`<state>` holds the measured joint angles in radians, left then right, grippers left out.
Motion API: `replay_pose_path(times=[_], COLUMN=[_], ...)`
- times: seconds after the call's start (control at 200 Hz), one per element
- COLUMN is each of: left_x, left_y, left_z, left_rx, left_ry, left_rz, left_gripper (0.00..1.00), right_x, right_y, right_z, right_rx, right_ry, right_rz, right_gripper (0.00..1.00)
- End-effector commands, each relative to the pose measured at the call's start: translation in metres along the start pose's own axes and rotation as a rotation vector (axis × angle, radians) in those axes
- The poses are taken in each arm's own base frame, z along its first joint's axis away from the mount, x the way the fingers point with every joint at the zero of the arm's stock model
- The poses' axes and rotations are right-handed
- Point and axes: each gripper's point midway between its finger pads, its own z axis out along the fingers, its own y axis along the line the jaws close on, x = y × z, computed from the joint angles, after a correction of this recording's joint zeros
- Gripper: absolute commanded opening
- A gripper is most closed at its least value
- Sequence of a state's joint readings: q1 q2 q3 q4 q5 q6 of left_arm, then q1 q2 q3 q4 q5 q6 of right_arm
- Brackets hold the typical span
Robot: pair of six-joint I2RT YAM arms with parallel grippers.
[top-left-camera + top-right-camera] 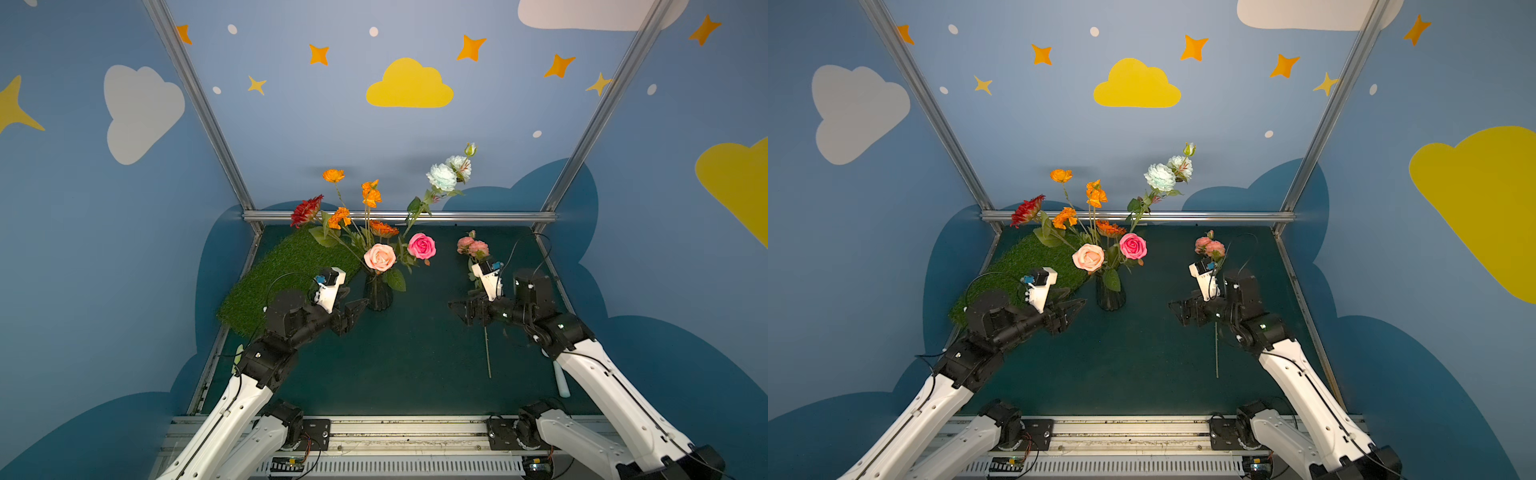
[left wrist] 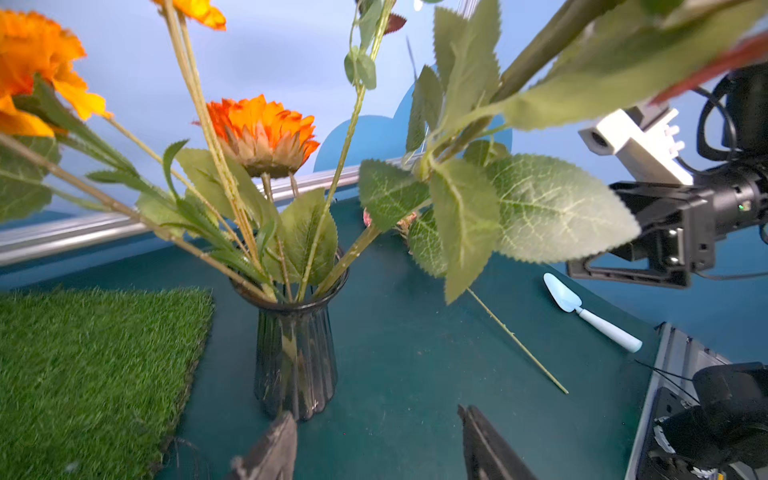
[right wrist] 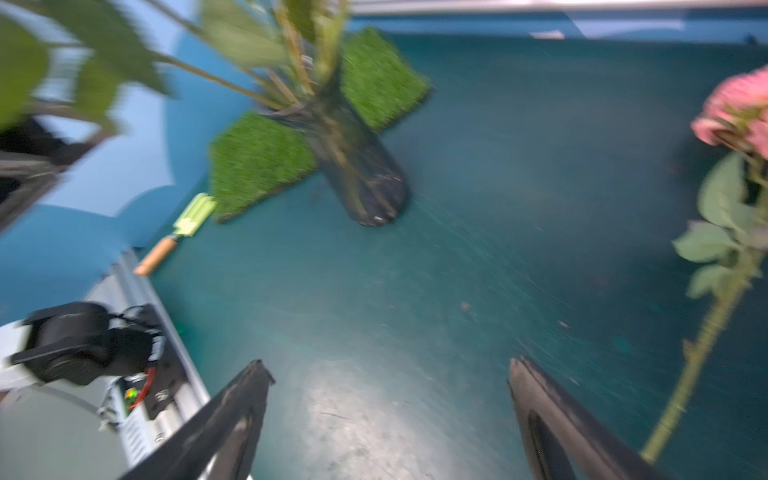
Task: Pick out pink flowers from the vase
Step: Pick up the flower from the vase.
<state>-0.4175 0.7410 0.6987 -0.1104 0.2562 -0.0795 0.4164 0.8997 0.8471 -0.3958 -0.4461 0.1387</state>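
The dark ribbed vase [image 1: 377, 296] stands mid-table and holds a pale pink rose [image 1: 380, 257] and a hot-pink rose [image 1: 422, 246] among other blooms. A peach-pink branch [image 1: 473, 246] lies flat on the table at the right, its thin stem [image 1: 488, 357] pointing toward the front. My left gripper [image 1: 357, 313] is low, just left of the vase [image 2: 295, 357], open and empty [image 2: 376, 419]; the vase is ahead of one finger [image 2: 274, 444], not between them. My right gripper [image 1: 459, 311] hovers open and empty [image 3: 390, 374] beside the branch [image 3: 739, 112].
A green grass mat [image 1: 286, 278] lies left of the vase. Orange flowers [image 1: 371, 193], a red bloom [image 1: 306, 210] and white-bluish blooms [image 1: 441, 176] also stand in the vase. A pale blue trowel [image 2: 590, 311] lies near the right edge, a green wooden-handled tool [image 3: 178, 237] near the left.
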Motion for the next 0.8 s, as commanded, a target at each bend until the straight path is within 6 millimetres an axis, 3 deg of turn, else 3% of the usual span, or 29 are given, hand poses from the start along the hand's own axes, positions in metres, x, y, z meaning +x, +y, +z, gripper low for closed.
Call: replay_pose_path(times=[0.0,0.15,0.32,0.516,0.616,0.796], left_x=[-0.026,-0.033,-0.039,-0.041,-0.042,-0.039], left_y=[0.000,-0.008,0.001,-0.002,-0.005,-0.008], left_z=[0.009,0.027,0.045,0.059,0.063,0.072], left_rx=[-0.030,0.014,-0.011,0.022,0.049,0.080], left_ry=[-0.135,-0.203,-0.240,-0.257,-0.277,-0.264], left_rz=[0.082,0.155,0.180,0.202,0.208,0.220], left_gripper=[0.61,0.54,0.49,0.44,0.37,0.37], right_x=[-0.022,-0.010,-0.008,-0.004,-0.005,-0.005], right_y=[0.035,0.052,0.061,0.056,0.054,0.053], right_z=[-0.017,-0.021,-0.019,-0.009,-0.006,-0.003], right_rx=[-0.131,-0.188,-0.215,-0.203,-0.194,-0.191], right_ry=[-0.134,-0.121,-0.156,-0.122,-0.127,-0.119], right_rz=[-0.062,-0.098,-0.112,-0.105,-0.105,-0.103], right_gripper=[0.93,0.93,0.93,0.93,0.93,0.93])
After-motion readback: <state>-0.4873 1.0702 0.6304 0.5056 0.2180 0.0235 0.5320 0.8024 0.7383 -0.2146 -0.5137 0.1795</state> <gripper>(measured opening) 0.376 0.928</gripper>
